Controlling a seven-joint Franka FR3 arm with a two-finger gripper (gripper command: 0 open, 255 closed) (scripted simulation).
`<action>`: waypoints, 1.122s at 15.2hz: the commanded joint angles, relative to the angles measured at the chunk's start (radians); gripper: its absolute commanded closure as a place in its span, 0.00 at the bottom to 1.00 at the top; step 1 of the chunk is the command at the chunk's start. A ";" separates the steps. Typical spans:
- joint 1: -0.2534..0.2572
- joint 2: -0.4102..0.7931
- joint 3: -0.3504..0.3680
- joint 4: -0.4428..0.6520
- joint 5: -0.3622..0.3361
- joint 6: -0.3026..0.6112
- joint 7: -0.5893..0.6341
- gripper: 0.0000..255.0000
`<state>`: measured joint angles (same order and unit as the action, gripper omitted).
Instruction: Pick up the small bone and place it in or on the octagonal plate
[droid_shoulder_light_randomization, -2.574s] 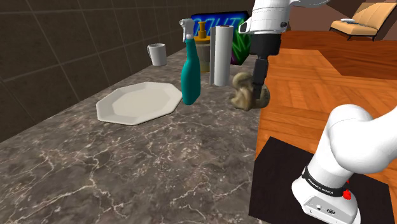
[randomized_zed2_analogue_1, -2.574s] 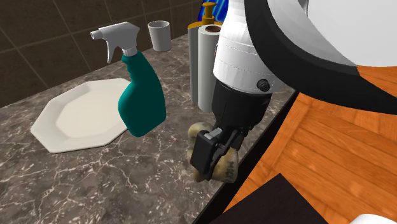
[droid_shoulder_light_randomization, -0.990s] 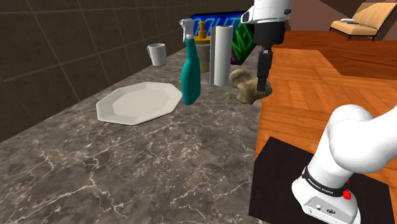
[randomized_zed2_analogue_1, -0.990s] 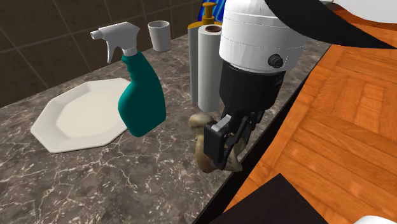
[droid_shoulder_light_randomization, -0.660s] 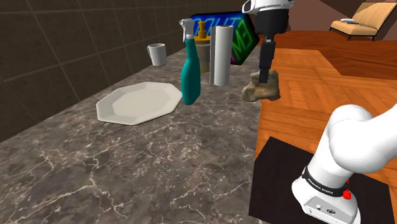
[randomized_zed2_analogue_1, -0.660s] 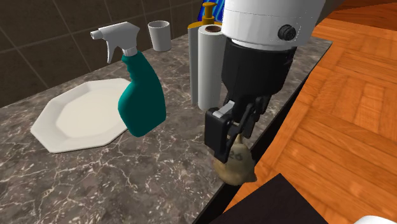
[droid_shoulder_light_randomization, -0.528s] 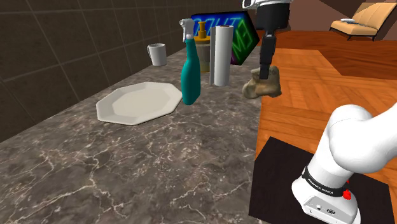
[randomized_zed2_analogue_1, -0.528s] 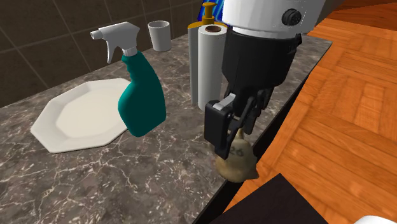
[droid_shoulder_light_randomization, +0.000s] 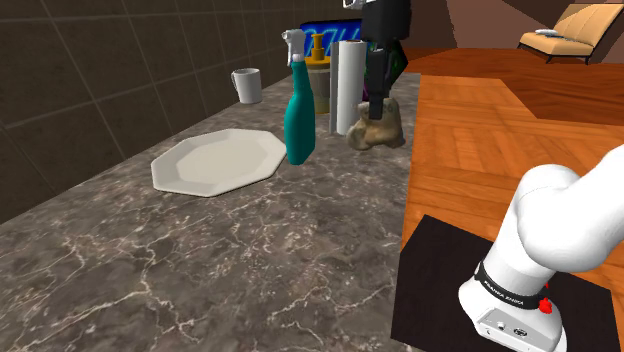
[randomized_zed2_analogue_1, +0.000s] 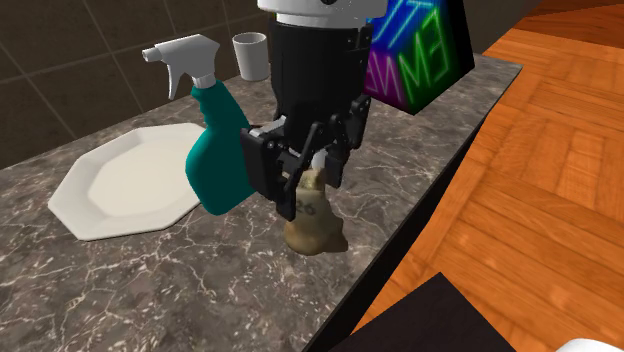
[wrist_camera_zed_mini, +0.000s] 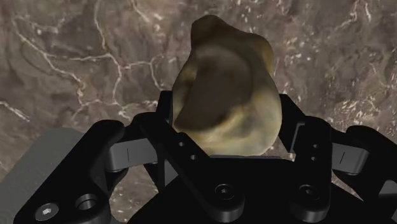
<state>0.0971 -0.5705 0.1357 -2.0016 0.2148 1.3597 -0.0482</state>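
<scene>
Moved inward from the counter edge, the gripper (droid_shoulder_light_randomization: 376, 104) now sits upper centre in the shoulder view, fingers clamped on the tan bone (randomized_zed2_analogue_1: 312, 228). It hangs over the marble counter (droid_shoulder_light_randomization: 200, 260), near the paper towel roll (droid_shoulder_light_randomization: 347, 88) and teal spray bottle (droid_shoulder_light_randomization: 299, 115); the white octagonal plate (droid_shoulder_light_randomization: 215, 160) lies further left, apart.

Sign (randomized_zed2_analogue_1: 415, 50) on counter (randomized_zed2_analogue_1: 200, 290), beyond fingers (randomized_zed2_analogue_1: 290, 195): neon capitals "EM" legible, other letters cut off. Bone (randomized_zed2_analogue_1: 312, 228) below fingers: dark marks, possibly "26", uncertain. Black band (droid_shoulder_light_randomization: 503, 290) on arm base, well apart from fingers: "FRANKA EMIKA".
</scene>
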 joint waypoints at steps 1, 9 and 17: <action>0.000 0.068 0.019 0.049 0.003 0.024 0.018 1.00; 0.012 0.372 0.102 0.313 -0.020 0.078 0.115 1.00; 0.065 0.734 0.166 0.719 -0.109 0.039 0.231 1.00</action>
<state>0.1546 0.1189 0.2962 -1.3302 0.1188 1.4014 0.1728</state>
